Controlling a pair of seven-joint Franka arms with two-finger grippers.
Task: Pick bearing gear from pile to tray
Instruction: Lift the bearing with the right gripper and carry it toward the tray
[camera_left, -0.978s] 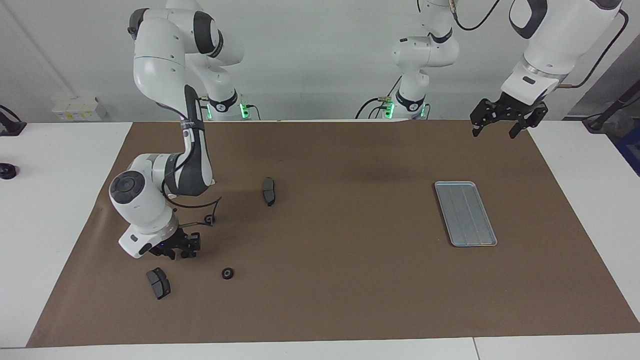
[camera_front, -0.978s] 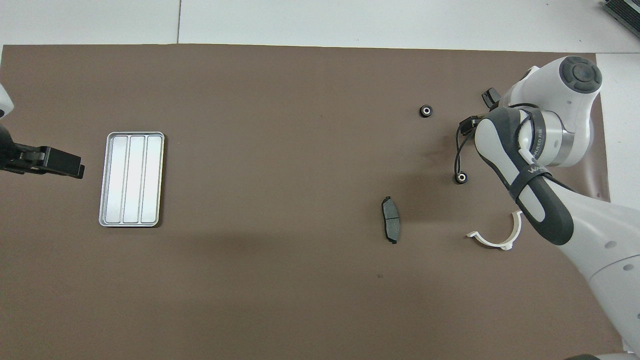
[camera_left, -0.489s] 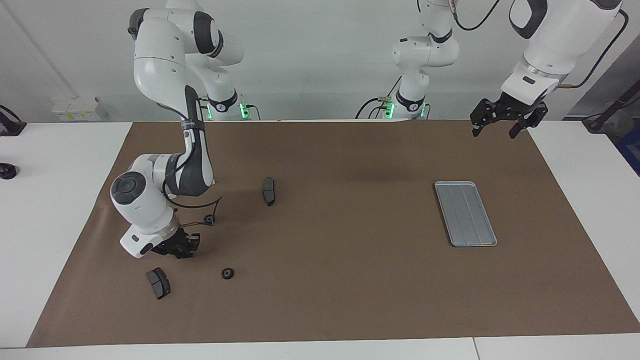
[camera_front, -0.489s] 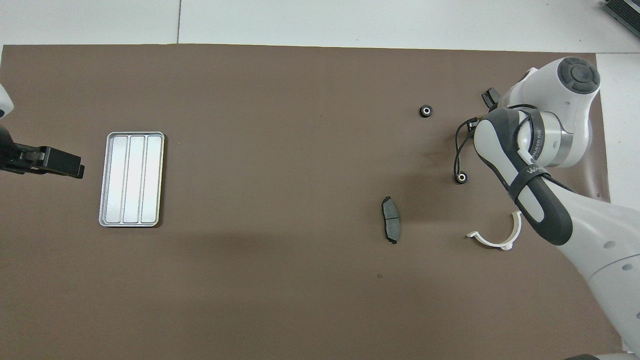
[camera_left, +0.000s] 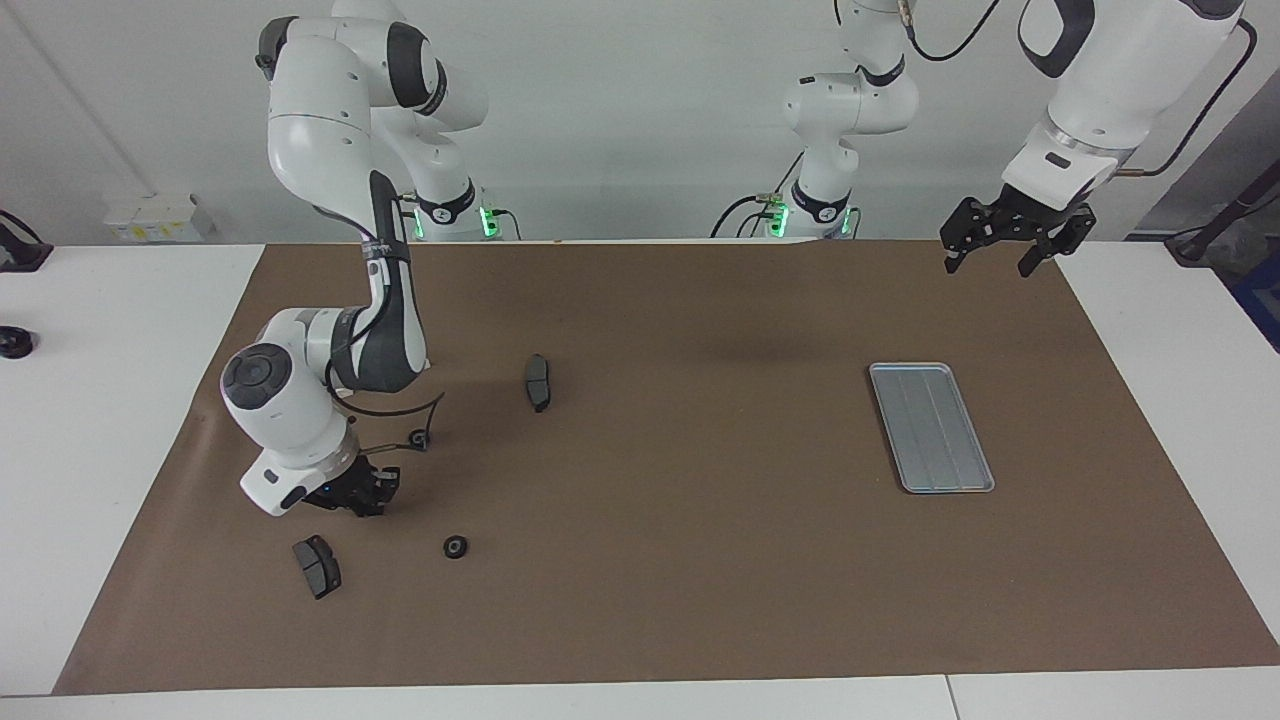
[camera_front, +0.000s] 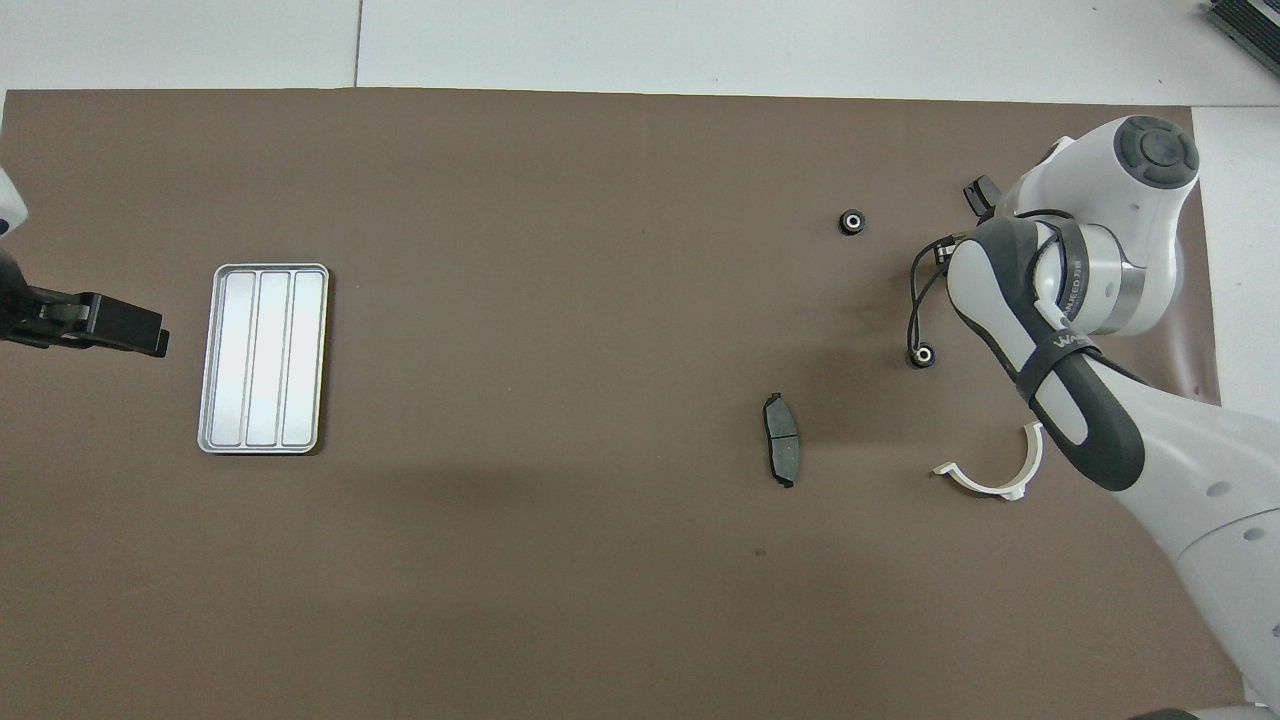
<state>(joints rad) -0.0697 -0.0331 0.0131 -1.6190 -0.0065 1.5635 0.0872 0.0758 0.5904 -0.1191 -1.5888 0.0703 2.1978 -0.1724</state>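
right gripper (camera_left: 358, 497) is low on the mat in the pile, fingers together; whether a gear sits between them cannot be told. two gears (camera_left: 455, 546) lie loose nearby (tray (camera_left: 930, 427) empty). left gripper (camera_left: 1005, 243) waits, fingers apart, near the tray.

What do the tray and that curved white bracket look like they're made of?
The tray looks like bare metal, probably aluminium: silver-grey with a soft sheen, pressed ridges and a raised rim. The white bracket looks like moulded plastic: uniformly white, matte and thin-walled, though painted metal can't be ruled out from here.
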